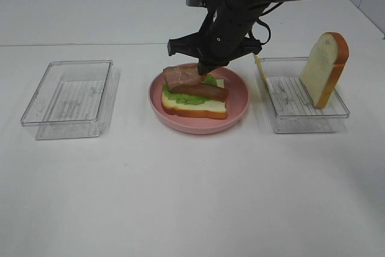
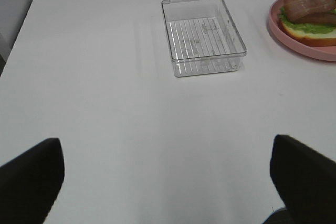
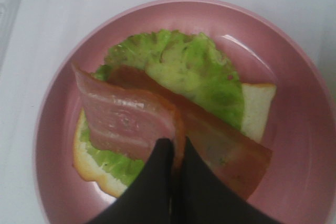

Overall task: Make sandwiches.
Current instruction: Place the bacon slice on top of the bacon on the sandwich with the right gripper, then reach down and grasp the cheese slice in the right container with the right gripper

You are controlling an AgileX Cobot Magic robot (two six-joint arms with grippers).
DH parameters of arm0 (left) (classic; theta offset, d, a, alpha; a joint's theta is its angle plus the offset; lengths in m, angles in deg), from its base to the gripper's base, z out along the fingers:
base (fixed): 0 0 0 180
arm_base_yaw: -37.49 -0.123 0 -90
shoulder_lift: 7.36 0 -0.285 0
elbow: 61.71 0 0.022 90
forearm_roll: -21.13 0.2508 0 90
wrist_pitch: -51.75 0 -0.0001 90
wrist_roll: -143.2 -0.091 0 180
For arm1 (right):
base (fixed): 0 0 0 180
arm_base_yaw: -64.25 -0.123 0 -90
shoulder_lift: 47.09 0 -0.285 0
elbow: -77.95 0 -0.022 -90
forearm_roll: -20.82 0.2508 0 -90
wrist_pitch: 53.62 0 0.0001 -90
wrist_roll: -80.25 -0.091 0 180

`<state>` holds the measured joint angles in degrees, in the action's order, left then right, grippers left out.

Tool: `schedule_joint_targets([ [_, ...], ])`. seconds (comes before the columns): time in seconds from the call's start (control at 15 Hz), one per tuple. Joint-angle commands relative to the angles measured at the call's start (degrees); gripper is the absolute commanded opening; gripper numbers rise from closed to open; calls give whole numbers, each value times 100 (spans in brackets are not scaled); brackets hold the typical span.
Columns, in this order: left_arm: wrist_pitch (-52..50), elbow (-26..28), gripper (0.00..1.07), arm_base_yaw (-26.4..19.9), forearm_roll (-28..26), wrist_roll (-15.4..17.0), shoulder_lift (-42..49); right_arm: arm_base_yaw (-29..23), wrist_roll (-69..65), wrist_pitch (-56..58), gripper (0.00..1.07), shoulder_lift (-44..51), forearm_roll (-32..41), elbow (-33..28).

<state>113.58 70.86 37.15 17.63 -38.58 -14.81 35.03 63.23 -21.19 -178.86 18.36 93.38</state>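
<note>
A slip of the held bacon strip point(image 1: 182, 76) is judged the main risk. It is pinched at one end between the closed fingers of the right gripper point(image 1: 207, 69), and its free end hangs toward 10 o'clock, past the edge of the stack. If it is let go from this height or angle, it may slide off the lettuce point(image 1: 179, 96) onto the pink plate point(image 1: 239, 97). A sticky release could also drag the strip back up with the fingertips. A low descent could push the lower bacon strip point(image 1: 209, 92) out of line.

Later trouble is expected from the leaning bread slice point(image 1: 325, 67). It is propped upright in the container point(image 1: 301, 114) at 3 o'clock from the plate and could topple if it is nudged before it is gripped. A yellow cheese slice point(image 1: 260, 69) is stood thinly against that container's left wall, so a clean hold on it may be hard to get.

The sandwich point(image 1: 194, 102) is set on the plate at the middle of the table and is judged about half built. A white bottom bread slice point(image 1: 194, 111) with an orange-brown crust is covered by ruffled green lettuce, and one reddish-brown strip is laid flat across it.

The left gripper point(image 2: 167, 153) is held wide open over bare table, gripping nothing. An empty container point(image 2: 205, 30) is seen beyond it, at 9 o'clock from the plate.
</note>
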Motion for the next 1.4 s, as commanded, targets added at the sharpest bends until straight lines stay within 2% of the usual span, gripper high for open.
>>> schedule_joint_targets([
  [0.07, -23, -11, 101, -11, -52, -11, 74, -11, -189, 6, 0, -63, -235, 17],
  [0.47, -23, -11, 101, -11, -52, -11, 74, -11, -338, -97, 0, -115, -487, 11],
  [0.53, -23, -11, 101, -11, -52, -11, 74, -11, -327, -115, 18, -115, -481, 11],
  [0.6, -23, -11, 101, -11, -52, -11, 74, -11, -304, -115, 30, -115, -481, 11],
  [0.73, -23, -11, 101, -11, -52, -11, 74, -11, -258, -63, 83, -115, -487, 11],
  [0.8, -23, -11, 101, -11, -52, -11, 74, -11, -11, 86, 98, -92, -481, 17],
  [0.93, -23, -11, 101, -11, -52, -11, 74, -11, 183, 344, 98, -23, -481, 69],
  [1.13, -23, -11, 101, -11, -52, -11, 74, -11, 435, 1037, 98, 218, -481, 464],
  [1.27, -23, -11, 101, -11, -52, -11, 74, -11, 837, 2097, 98, 430, -613, 1209],
  [1.4, -23, -11, 101, -11, -52, -11, 74, -6, 940, 2475, 98, 498, -859, 1461],
])
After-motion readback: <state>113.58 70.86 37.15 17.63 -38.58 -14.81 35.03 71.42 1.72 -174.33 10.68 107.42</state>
